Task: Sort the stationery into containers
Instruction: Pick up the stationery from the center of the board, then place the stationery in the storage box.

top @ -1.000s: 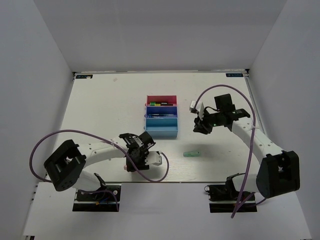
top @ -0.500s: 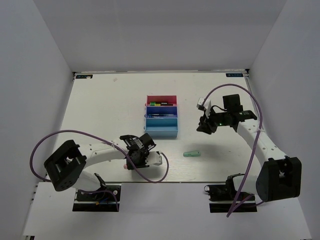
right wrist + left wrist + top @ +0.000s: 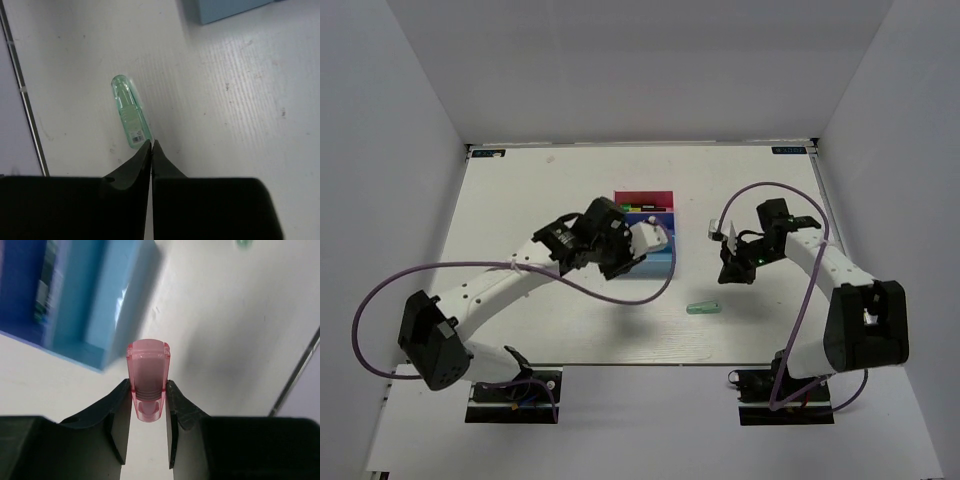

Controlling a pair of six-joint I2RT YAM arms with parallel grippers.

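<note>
So, the left gripper [image 3: 148,390] is clamped on the pink capsule [image 3: 148,372], which sticks straight out past the fingertips. The light blue tray [image 3: 107,300] sits just ahead and off to the left in the wrist view, so I'd guess the drop needs a nudge that way. The right gripper [image 3: 151,146] is pinched together on nothing. The mint-green capsule [image 3: 130,112] lies flat on the table [image 3: 240,100] just beyond its tips, long axis running away from them. It's got a small label, too blurry to read.
</note>
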